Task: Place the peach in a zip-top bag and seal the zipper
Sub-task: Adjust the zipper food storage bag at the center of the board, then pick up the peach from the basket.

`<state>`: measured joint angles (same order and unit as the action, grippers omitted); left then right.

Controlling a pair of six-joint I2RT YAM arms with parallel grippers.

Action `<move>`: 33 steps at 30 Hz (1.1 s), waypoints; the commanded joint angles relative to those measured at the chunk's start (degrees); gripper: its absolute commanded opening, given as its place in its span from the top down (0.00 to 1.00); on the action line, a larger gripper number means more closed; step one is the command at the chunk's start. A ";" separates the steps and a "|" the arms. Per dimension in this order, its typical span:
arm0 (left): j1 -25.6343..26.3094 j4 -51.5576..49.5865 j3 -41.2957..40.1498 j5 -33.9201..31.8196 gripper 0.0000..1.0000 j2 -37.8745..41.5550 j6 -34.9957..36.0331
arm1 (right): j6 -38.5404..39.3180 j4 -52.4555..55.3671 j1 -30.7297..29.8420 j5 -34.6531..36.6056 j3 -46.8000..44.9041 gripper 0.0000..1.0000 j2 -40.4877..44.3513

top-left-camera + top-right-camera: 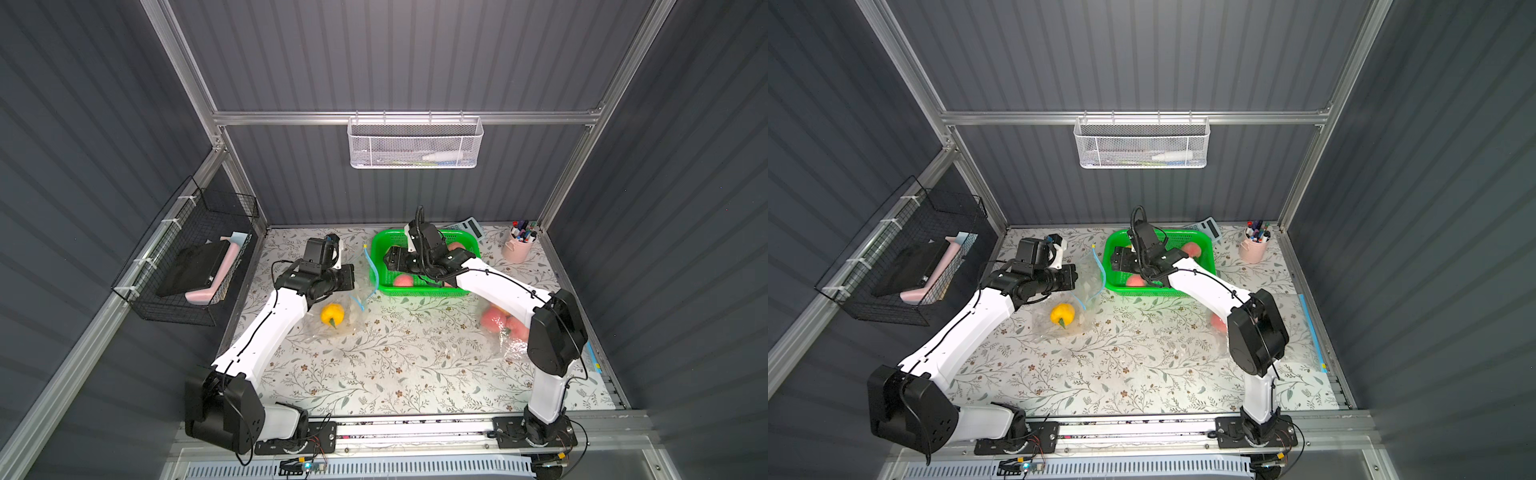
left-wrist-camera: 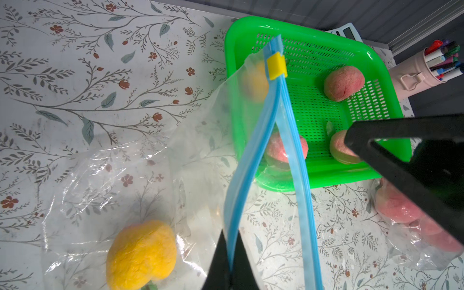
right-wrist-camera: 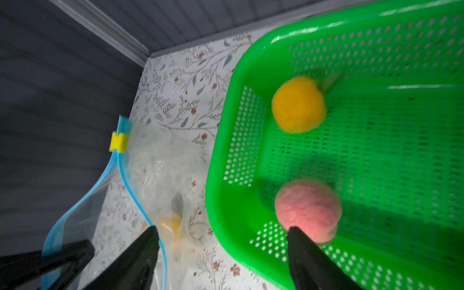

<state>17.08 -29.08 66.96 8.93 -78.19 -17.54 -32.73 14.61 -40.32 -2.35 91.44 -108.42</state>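
A clear zip-top bag (image 1: 353,299) with a blue zipper strip (image 2: 251,155) and a yellow slider (image 2: 276,65) lies left of the green basket (image 1: 376,249). Its mouth gapes open. A yellow fruit (image 1: 332,314) rests inside it. My left gripper (image 2: 231,241) is shut on one blue lip of the bag and holds it up. Pink peaches (image 1: 403,280) (image 2: 344,82) lie in the basket with another yellow fruit (image 3: 298,104). My right gripper (image 3: 223,229) hangs open over the basket's left rim, one finger near the bag's zipper, the other over a pink peach (image 3: 308,211).
A second clear bag with pink peaches (image 1: 503,322) lies under my right forearm. A pink cup of markers (image 1: 517,245) and a calculator (image 1: 471,227) stand at the back right. A black wire basket (image 1: 195,266) hangs on the left wall, a white mesh one (image 1: 415,143) on the back.
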 commanded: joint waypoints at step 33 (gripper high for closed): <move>-0.38 0.40 0.67 3.72 1.00 -0.54 -1.52 | 1.56 -0.06 8.74 -5.12 25.78 0.46 -30.24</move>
<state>17.08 -28.75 66.96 11.90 -78.32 -17.91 -31.66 12.84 -31.94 -6.42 116.79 -141.12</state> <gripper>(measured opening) 0.052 0.629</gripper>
